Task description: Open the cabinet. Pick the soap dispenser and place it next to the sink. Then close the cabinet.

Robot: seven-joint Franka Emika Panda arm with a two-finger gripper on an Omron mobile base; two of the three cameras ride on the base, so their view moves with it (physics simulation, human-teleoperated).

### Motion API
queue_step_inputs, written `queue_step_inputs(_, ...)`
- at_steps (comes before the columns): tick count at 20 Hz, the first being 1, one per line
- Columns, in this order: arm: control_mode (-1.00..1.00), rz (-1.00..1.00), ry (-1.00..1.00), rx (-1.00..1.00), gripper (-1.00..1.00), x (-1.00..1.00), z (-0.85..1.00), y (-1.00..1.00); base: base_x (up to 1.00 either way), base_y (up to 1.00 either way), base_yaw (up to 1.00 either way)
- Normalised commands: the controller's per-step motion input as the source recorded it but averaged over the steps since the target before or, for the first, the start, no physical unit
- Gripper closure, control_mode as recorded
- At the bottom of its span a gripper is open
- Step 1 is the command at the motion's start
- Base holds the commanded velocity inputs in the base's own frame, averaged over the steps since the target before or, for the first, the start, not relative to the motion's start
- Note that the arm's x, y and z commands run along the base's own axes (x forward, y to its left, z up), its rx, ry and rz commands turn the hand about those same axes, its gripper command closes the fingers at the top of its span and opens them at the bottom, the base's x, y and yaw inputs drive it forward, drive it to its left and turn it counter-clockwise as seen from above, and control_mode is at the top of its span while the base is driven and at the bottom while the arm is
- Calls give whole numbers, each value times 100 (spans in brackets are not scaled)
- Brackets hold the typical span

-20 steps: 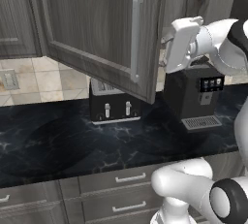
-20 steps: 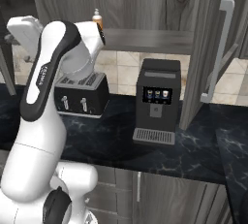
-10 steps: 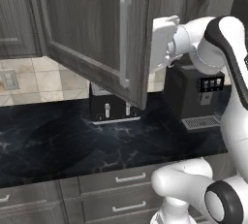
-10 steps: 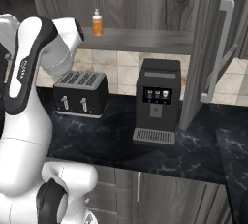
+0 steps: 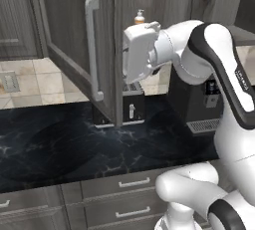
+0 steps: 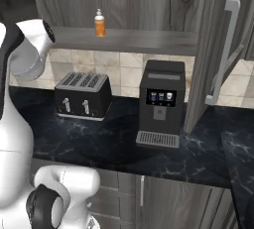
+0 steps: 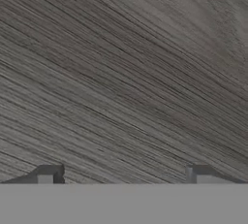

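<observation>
**Cabinet doors open, hand against the left door**

The gripper has its jaws spread wide and holds nothing; both tips face grey wood grain close up. The white arm bends at the elbow, with its hand raised behind the cabinet's left door, which stands swung out over the black counter. Farther back, the orange soap dispenser stands upright on the cabinet shelf, above the toaster and left of the coffee machine.
</observation>
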Motion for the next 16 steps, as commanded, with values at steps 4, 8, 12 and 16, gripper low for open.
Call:
queue_step_inputs(4,-100,0,0,0,-100,0,0,38,0,0,0)
queue_step_inputs(8,-100,0,0,0,-100,0,0,33,0,0,0)
queue_step_inputs(12,-100,0,-1,0,-100,0,0,4,0,0,0)
queue_step_inputs(16,-100,0,-6,0,-100,0,0,-3,0,0,0)
